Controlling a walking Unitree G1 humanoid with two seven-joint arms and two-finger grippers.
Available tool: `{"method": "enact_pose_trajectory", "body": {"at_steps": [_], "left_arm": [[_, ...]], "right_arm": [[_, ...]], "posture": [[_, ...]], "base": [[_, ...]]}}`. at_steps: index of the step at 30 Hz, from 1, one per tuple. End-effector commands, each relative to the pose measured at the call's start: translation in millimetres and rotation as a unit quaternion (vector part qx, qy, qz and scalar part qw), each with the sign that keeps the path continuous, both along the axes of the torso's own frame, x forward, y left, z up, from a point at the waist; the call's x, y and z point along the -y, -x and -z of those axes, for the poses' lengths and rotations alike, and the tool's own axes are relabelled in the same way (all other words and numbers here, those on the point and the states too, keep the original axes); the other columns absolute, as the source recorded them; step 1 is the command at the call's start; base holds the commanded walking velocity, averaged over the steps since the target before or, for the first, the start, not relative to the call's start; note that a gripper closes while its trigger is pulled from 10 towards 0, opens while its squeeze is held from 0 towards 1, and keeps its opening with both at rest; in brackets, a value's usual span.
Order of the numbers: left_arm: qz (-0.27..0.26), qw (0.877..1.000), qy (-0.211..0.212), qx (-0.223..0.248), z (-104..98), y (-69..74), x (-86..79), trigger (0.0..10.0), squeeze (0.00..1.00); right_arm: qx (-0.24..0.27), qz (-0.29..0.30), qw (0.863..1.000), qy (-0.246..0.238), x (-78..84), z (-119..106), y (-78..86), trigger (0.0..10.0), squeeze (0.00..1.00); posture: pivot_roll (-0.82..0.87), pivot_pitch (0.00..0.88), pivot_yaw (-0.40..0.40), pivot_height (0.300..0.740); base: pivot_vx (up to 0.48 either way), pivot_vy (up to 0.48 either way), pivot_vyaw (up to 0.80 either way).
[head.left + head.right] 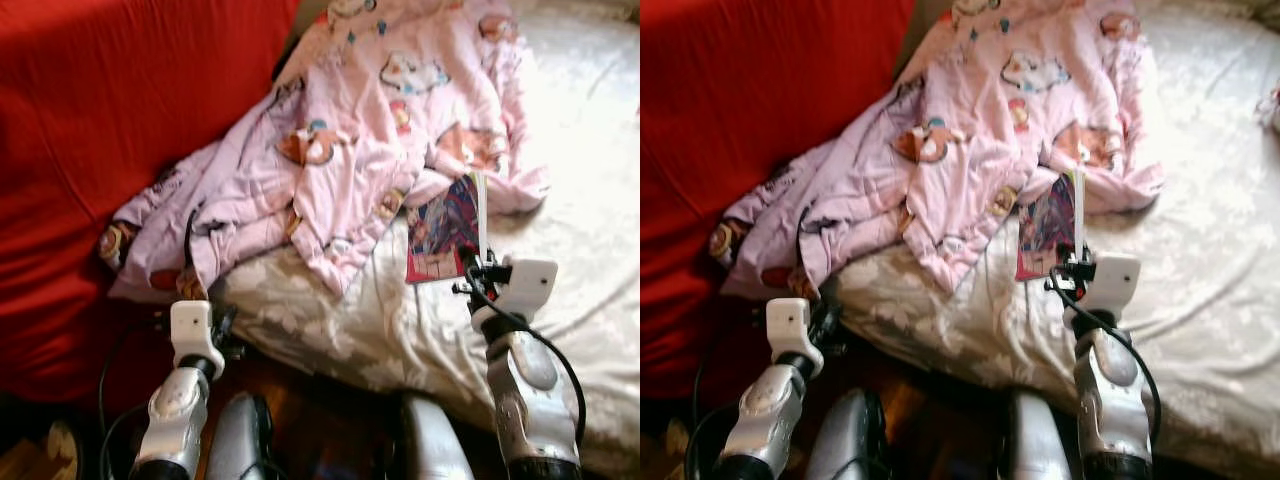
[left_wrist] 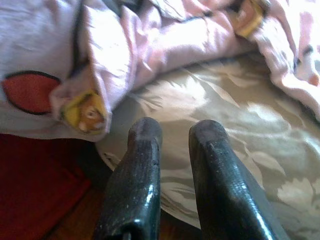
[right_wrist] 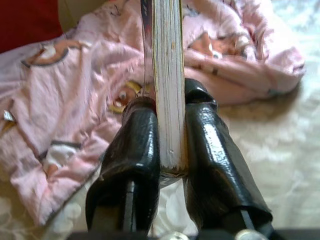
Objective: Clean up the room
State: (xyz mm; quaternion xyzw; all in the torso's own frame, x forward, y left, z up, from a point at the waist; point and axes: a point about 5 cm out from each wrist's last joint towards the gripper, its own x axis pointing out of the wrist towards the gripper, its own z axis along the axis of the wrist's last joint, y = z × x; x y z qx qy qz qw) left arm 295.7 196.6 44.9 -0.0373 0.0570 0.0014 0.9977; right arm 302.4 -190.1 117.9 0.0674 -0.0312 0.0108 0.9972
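A thin book [image 1: 445,225] with a colourful cover stands upright on its edge over the white patterned bed sheet [image 1: 585,210]. My right gripper [image 3: 169,102] is shut on the book's [image 3: 167,60] lower edge, one black finger on each side. A crumpled pink blanket [image 1: 340,150] with cartoon prints lies on the bed just behind the book. My left gripper [image 2: 175,131] hovers at the bed's near left corner, beside the blanket's hanging hem [image 2: 82,112]. Its fingers stand a narrow gap apart with nothing between them.
A large red fabric surface [image 1: 100,120] rises along the left of the bed. Dark wooden floor [image 1: 330,420] shows below the mattress edge, between my arms. The right part of the sheet is bare.
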Motion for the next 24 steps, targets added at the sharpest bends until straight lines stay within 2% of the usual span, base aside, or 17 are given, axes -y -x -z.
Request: {"method": "enact_pose_trajectory", "body": {"at_steps": [1, 5, 10, 14, 16, 20, 24], "left_arm": [[-0.016, 1.0, -0.004, -0.023, 10.5, 6.3, -9.4, 10.0, 0.0], [-0.023, 0.999, -0.003, -0.039, 18.1, 9.2, -13.0, 10.0, 0.0], [-0.033, 0.996, -0.004, -0.084, 35.3, 17.2, -16.7, 10.0, 0.0], [-0.046, 0.992, 0.002, -0.115, 44.8, 22.3, -20.5, 10.0, 0.0], [-0.047, 0.989, -0.002, -0.14, 52.0, 26.5, -20.9, 10.0, 0.0], [-0.044, 0.986, -0.005, -0.16, 57.5, 29.7, -20.9, 10.0, 0.0], [-0.05, 0.98, -0.009, -0.193, 67.3, 38.6, -23.9, 10.0, 0.0]], "right_arm": [[0.002, -0.014, 1.0, 0.011, -2.4, -3.5, -3.8, 10.0, 0.0], [-0.009, -0.025, 0.999, 0.027, -1.3, 0.2, -5.3, 10.0, 0.0], [-0.007, -0.023, 0.999, 0.038, 0.7, 0.6, -9.1, 10.0, 0.0], [0.001, -0.019, 1.0, 0.02, 0.9, -1.8, -11.0, 10.0, 0.0], [-0.002, -0.008, 1.0, 0.019, 3.3, -1.0, -12.5, 10.0, 0.0], [-0.013, 0.001, 1.0, 0.019, 4.0, 2.4, -13.2, 10.0, 0.0], [-0.038, 0.013, 0.999, 0.017, 6.3, 13.5, -10.6, 10.0, 0.0]], "posture": [[-0.01, 0.119, -0.002, 0.671], [0.0, 0.116, -0.011, 0.691], [-0.01, 0.104, -0.015, 0.721], [-0.02, 0.096, -0.017, 0.74], [-0.01, 0.089, -0.015, 0.74], [-0.01, 0.087, -0.013, 0.74], [-0.01, 0.09, -0.011, 0.74]], "base": [[0.0, 0.0, 0.0], [0.0, 0.0, 0.0], [0.0, 0.0, 0.0], [0.0, 0.0, 0.0], [0.0, 0.0, 0.0], [0.0, 0.0, 0.0], [0.0, 0.0, 0.0]]}}
